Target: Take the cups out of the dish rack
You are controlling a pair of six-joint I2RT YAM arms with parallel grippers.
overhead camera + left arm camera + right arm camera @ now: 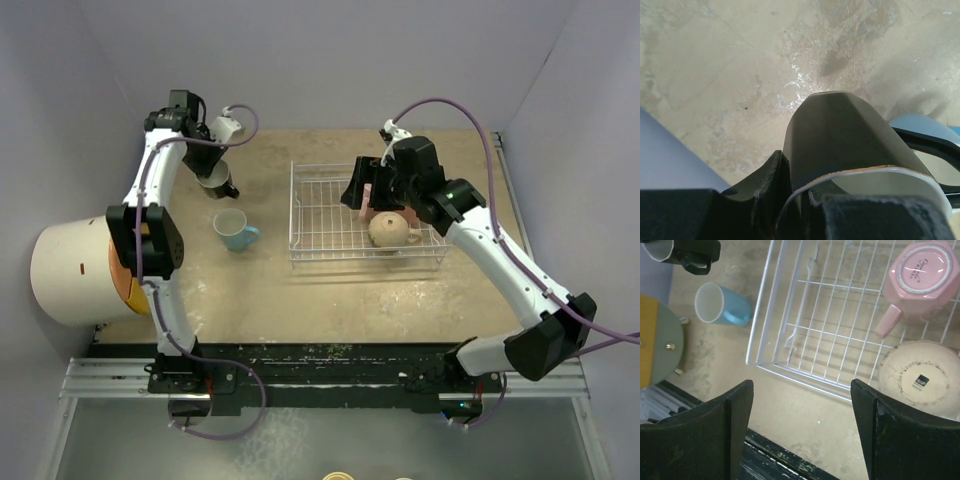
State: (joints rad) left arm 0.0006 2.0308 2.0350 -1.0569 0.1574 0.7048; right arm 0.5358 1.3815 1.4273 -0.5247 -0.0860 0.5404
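At the far left a big white cylinder (70, 272) stands off the work area and has no part in the job. Just right of it, the left gripper (218, 172) is clamped on the rim of the black mug (840, 130). It holds the mug tilted above the table (300, 300), probably on the way to being set down. The light blue mug (233, 229) stands on the table nearer the arms, outside the dish rack (330, 215), so it looks already unloaded. In the rack's right half the pink mug (920, 275) and, on its near side, the tan mug (920, 377) sit upside down, as if draining. The right gripper (802, 430) hangs over the rack with its jaws spread and empty. It seems poised for one of these two.
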